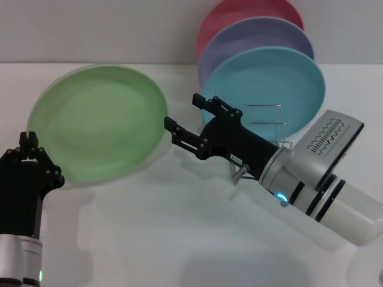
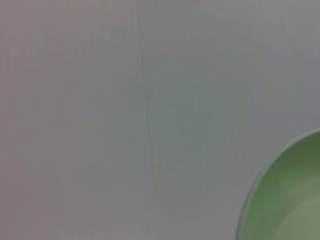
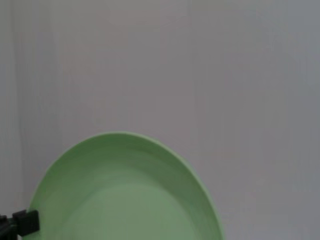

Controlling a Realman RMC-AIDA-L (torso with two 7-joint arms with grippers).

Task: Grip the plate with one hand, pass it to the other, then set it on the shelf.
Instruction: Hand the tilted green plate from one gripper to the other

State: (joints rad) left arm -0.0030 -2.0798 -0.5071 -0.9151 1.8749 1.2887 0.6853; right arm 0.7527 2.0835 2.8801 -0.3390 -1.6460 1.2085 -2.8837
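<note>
The green plate (image 1: 99, 122) was in the upper left, tilted up over the white table (image 1: 179, 227). It looked stiff and slippery (grab its thin rim). The right claw (image 1: 182, 122) was spread apart beside it. The left claw (image 1: 27, 158) was closed at its left edge; I could not tell its grip.

plain white wall (image 1: 90, 30), white tabletop (image 1: 179, 239), soft even light
</note>
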